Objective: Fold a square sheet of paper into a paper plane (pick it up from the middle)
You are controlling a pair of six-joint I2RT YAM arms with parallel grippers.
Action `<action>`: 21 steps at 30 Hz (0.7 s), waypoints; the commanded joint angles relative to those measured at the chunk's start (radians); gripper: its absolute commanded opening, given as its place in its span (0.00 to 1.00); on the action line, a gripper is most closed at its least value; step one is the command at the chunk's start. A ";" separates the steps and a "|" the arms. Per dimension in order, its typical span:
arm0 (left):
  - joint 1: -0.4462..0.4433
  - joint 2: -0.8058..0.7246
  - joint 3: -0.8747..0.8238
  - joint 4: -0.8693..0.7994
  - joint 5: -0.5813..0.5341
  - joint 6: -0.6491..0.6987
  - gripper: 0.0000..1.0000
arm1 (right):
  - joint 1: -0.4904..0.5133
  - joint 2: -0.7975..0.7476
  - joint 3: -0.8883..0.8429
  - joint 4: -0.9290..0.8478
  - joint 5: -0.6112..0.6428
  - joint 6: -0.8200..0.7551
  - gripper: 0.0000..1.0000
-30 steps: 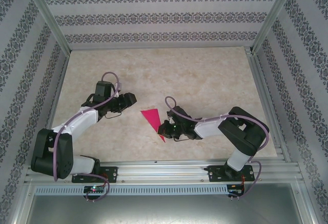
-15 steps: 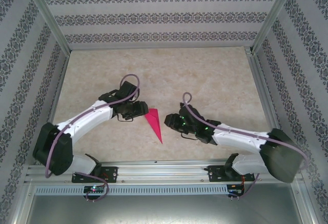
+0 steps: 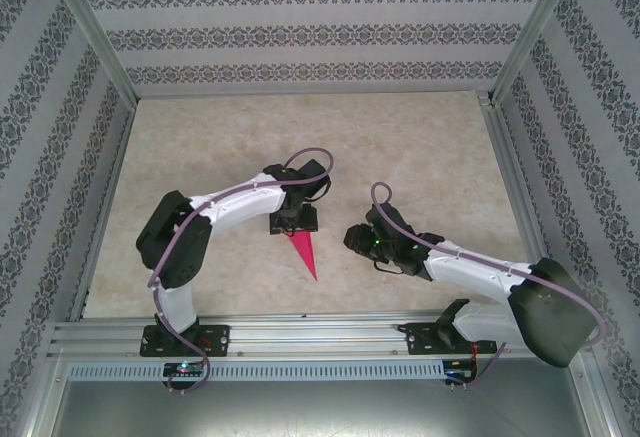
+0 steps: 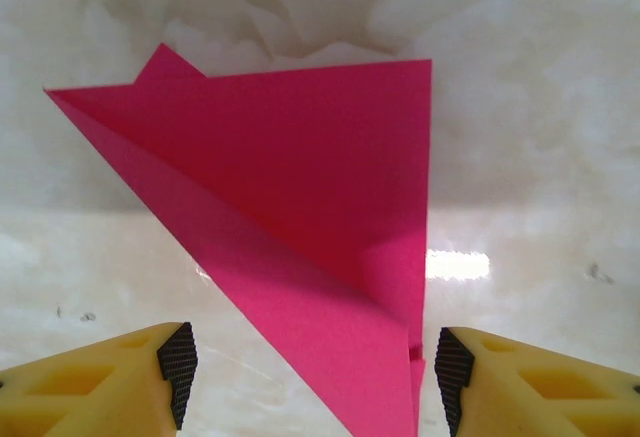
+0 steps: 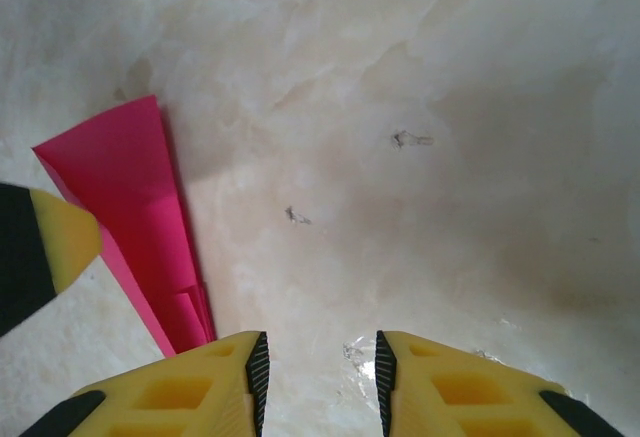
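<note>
Paper plane point(image 3: 304, 255) on marbled table point(image 3: 420, 147), patterned walls point(image 3: 300, 37)

The place is seen to be a robotics lab test booth, not a home. A tabletop point(image 3: 400, 147) with a marble look is fenced in by bare metal posts point(image 3: 95, 32), and the panels on three sides are covered with wallpaper point(image 3: 300, 37) printed in repeated dark floral bands. A left arm point(image 3: 235, 202) and a right arm point(image 3: 480, 272), both white and black, are bolted to a slotted metal rail point(image 3: 320, 332) at the near edge. Purple cables point(image 3: 308, 152) are looped along them, and a perforated strip point(image 3: 320, 369) is fixed below the rail.
</note>
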 commanded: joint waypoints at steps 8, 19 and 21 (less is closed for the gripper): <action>-0.008 0.092 0.089 -0.148 -0.036 0.001 0.65 | -0.003 0.100 0.046 0.039 -0.076 -0.053 0.37; -0.008 -0.021 -0.007 -0.119 -0.046 0.010 0.48 | 0.023 0.217 0.124 0.091 -0.155 -0.089 0.37; -0.007 -0.048 -0.033 -0.108 -0.048 0.008 0.43 | 0.031 0.241 0.137 0.110 -0.177 -0.095 0.38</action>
